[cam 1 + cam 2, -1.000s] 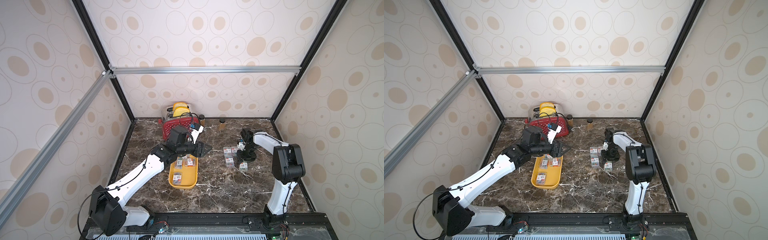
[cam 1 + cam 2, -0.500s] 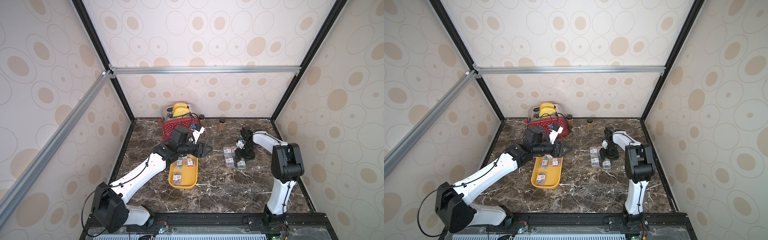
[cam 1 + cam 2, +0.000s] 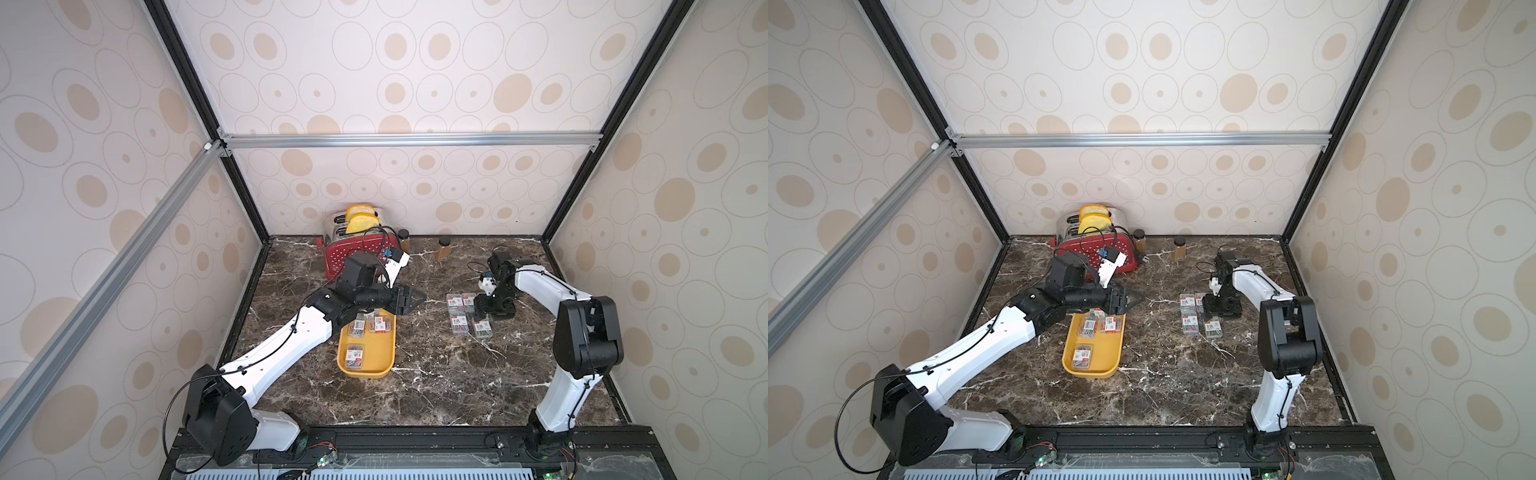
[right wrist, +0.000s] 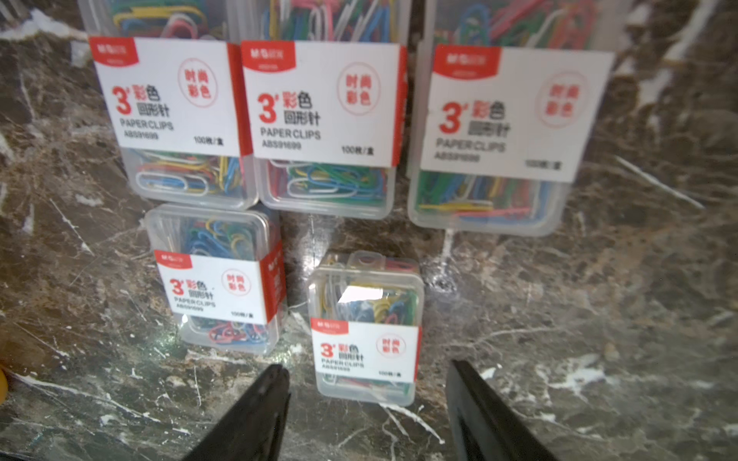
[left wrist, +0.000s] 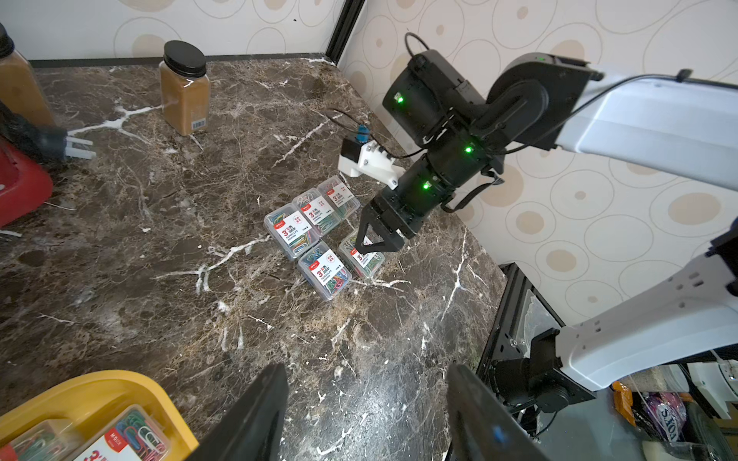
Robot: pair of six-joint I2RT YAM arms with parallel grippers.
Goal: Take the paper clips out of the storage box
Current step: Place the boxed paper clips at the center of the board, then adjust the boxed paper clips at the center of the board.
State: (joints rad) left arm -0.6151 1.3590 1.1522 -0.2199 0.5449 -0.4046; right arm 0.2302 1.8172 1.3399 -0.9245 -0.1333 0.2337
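The storage box [image 3: 370, 368] is a shallow yellow tray in the middle of the marble table, seen in both top views [image 3: 1102, 353]. Three clear cases of paper clips [image 3: 354, 356] show inside it. My left gripper [image 3: 409, 299] hovers over the tray's far end. It is open, with only bare marble between its fingers [image 5: 255, 415]. Several more cases of paper clips [image 3: 458, 323] lie in a cluster on the table to the right. My right gripper [image 3: 494, 309] stands over that cluster, open. One case [image 4: 365, 331] lies flat just ahead of its spread fingertips [image 4: 263, 399].
A red dotted toaster [image 3: 353, 253] holding toast stands at the back, close behind my left arm. Its plug [image 5: 78, 147] lies loose on the marble. Two brown spice jars [image 3: 403, 239] [image 3: 444, 247] stand by the back wall. The right wall is close behind the right arm.
The right gripper's jaws have spread, leaving a case lying on the table with the others. The left gripper has shifted slightly right over the tray's far end.
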